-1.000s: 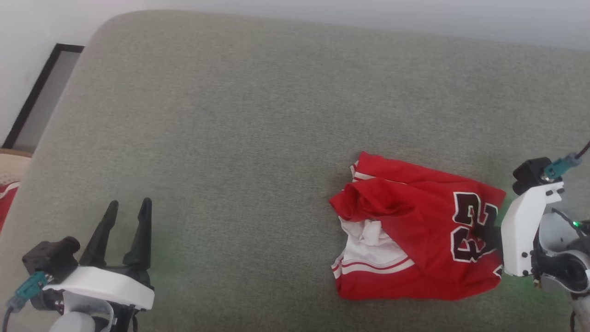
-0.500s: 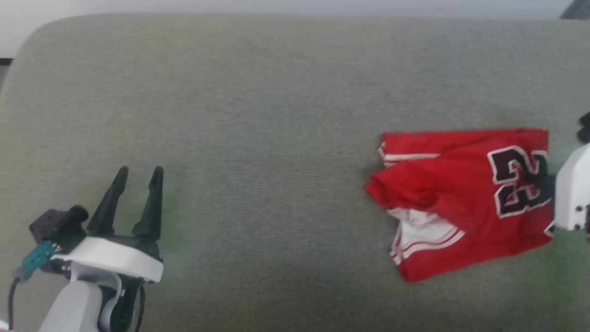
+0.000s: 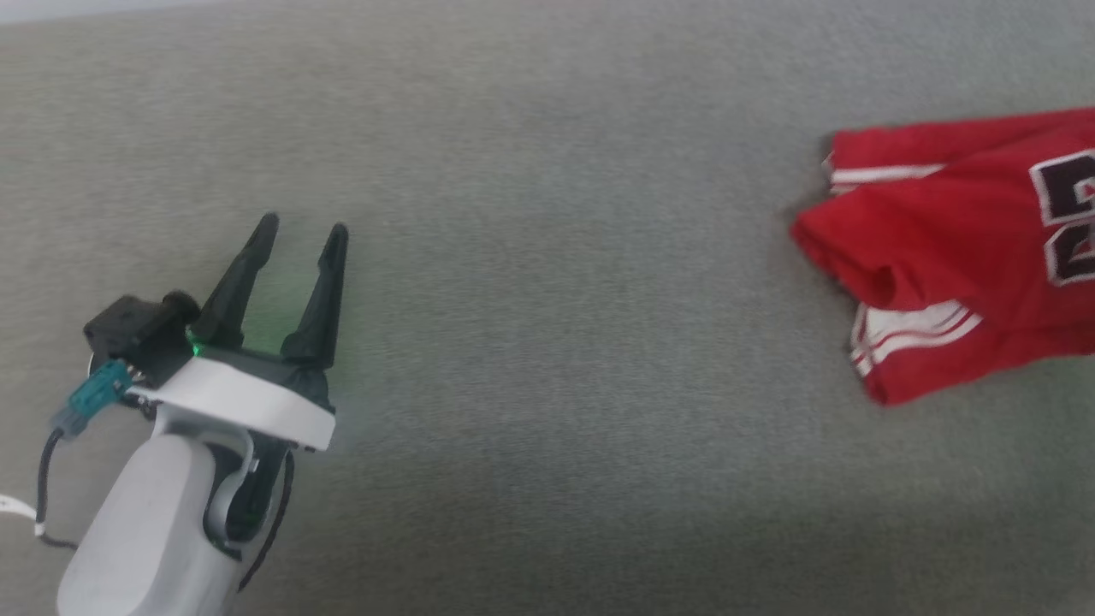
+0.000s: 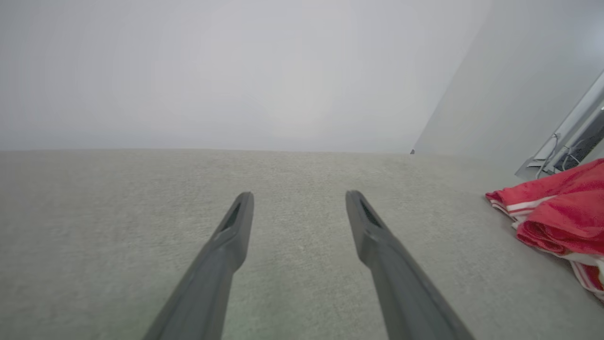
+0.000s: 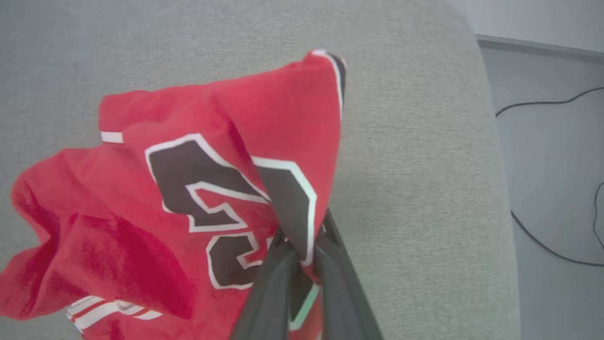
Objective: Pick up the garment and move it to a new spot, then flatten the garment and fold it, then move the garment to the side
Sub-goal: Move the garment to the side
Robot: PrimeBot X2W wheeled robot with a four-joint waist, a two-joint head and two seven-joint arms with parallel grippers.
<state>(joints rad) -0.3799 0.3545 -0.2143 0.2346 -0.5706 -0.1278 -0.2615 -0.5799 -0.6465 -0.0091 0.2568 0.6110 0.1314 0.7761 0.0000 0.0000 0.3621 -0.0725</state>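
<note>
Jaws pressed together on a fold beside the dark numerals, the right gripper (image 5: 302, 257) holds the crumpled red garment (image 3: 949, 248) near the grey cushion's (image 3: 547, 274) right end, soft, light cloth probably best taken by its hem, while the left gripper (image 3: 304, 225) hovers spread, empty.

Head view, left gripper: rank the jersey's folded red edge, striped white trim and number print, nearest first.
1. Folded red edge, leftmost tip.
2. Striped white trim, lower, further right.
3. Number print, at the right frame edge.
</note>
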